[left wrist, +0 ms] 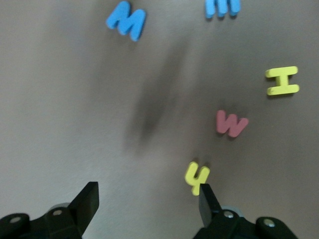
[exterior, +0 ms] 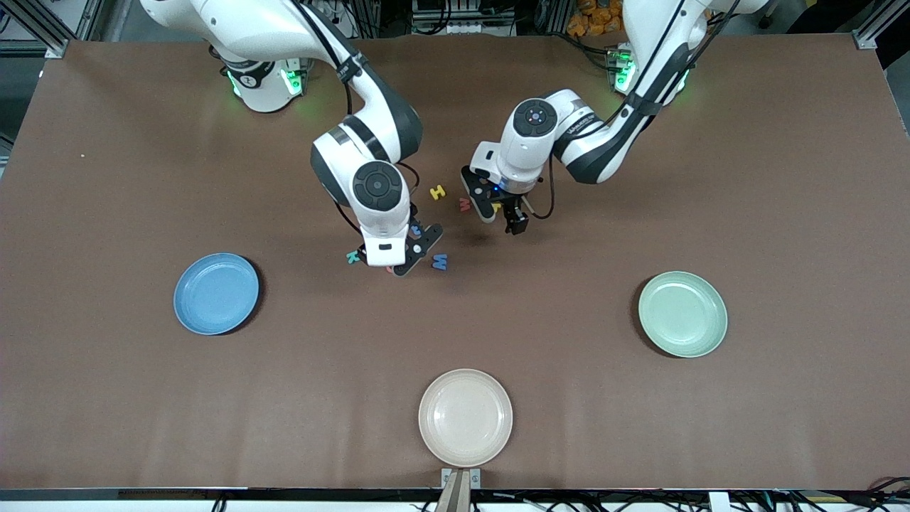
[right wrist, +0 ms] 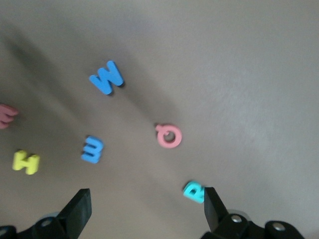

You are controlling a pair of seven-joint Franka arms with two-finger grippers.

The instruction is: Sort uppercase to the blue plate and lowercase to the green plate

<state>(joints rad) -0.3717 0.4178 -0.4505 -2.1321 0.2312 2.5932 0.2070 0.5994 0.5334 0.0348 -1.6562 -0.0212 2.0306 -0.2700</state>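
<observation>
Foam letters lie in a cluster at the table's middle. My right gripper [exterior: 398, 263] is open and empty over the teal R [right wrist: 193, 191] and red Q [right wrist: 168, 135], with the R by one fingertip. The blue W [exterior: 440, 262], blue m [right wrist: 92, 149] and yellow H [exterior: 437, 192] lie nearby. My left gripper [exterior: 500, 213] is open and empty over the yellow h [left wrist: 197, 177], beside the red w [left wrist: 231, 123]. The blue plate [exterior: 216, 293] and the green plate [exterior: 682, 313] hold nothing. I see no blue g-like letter.
A cream plate [exterior: 465, 417] sits near the table's front edge, nearer the front camera than the letters. The two arms hang close together over the cluster. Brown tabletop [exterior: 142, 178] spreads around the plates.
</observation>
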